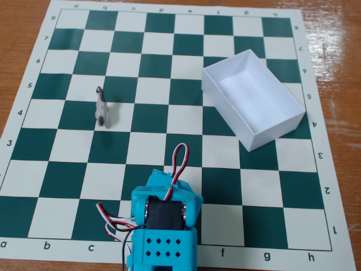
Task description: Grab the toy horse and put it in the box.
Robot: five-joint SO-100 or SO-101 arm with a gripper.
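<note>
Fixed view: the turquoise arm (163, 226) sits nearest, cut off by the bottom edge; its gripper is hidden, so finger state cannot be told. The horse (101, 107) stands on the chessboard (51, 169), left. The box (254, 99) lies well apart, right, empty.

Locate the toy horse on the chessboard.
In the fixed view, the toy horse stands on the chessboard's left half, well left of the empty white box.

Open green-and-white chessboard mat (169, 121) surrounds the small grey-and-white plastic toy horse (101, 107) on all sides; the white lidless cardboard box (252, 99) (well apart, right) is unobstructed.
</note>
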